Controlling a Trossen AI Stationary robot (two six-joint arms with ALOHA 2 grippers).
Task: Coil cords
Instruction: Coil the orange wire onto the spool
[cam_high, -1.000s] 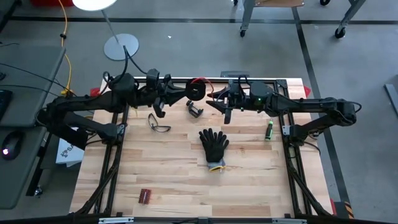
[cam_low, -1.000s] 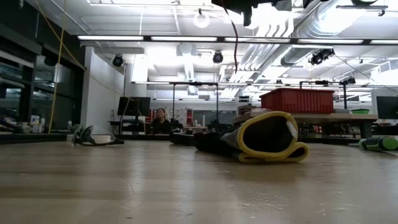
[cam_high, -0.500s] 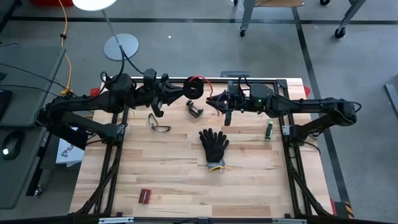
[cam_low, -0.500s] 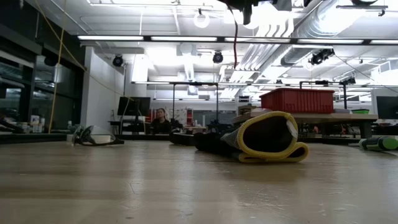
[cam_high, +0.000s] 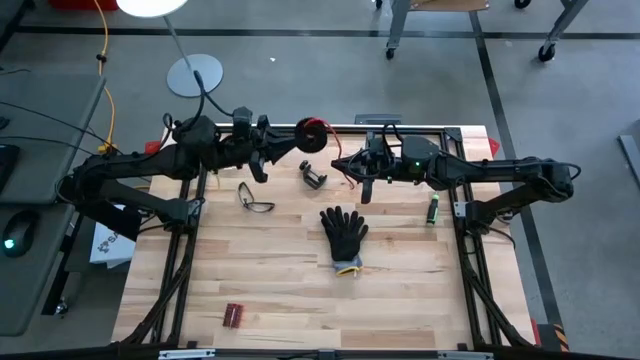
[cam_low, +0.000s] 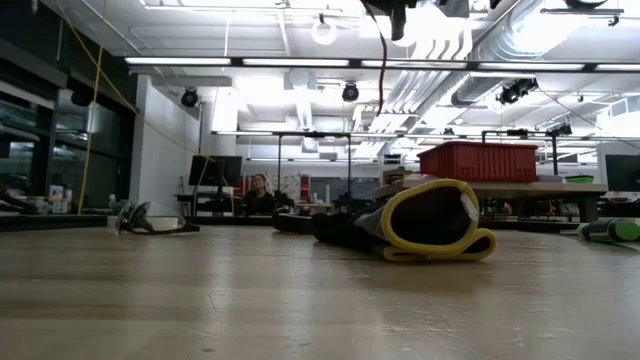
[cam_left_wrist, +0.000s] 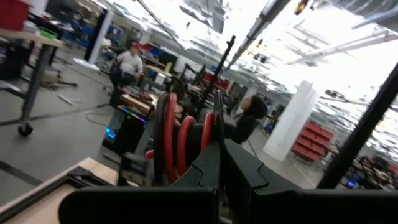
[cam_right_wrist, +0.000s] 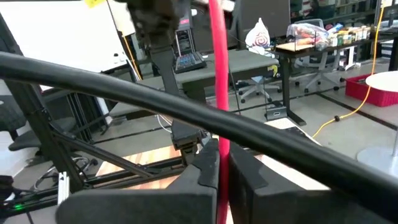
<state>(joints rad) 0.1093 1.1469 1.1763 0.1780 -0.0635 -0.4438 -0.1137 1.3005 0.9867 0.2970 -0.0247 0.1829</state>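
A small black spool wound with thin red cord is held in the air above the table's far edge by my left gripper, which is shut on it. A slack run of the red cord leads from the spool to my right gripper, which is shut on the cord. In the low view the cord shows hanging from the grippers at the top. In the right wrist view the cord runs straight away from my fingers. My left gripper pinches one black side disc of the spool at its edge between its two fingers, coming level from the table's left. The spool is lifted clear of the table, its discs on edge. My right gripper pinches the red cord between its two fingers, coming level from the table's right. The fingers lie across the cord. The cord runs in a slack curve from the fingers to the spool, clear of the table.
On the table lie a black glove with a yellow cuff, safety glasses, a small dark clamp, a green marker and a small red object near the front edge.
My left gripper has carried the spool toward the table's far edge and a little left. The cord between the spool and my right gripper is slack.
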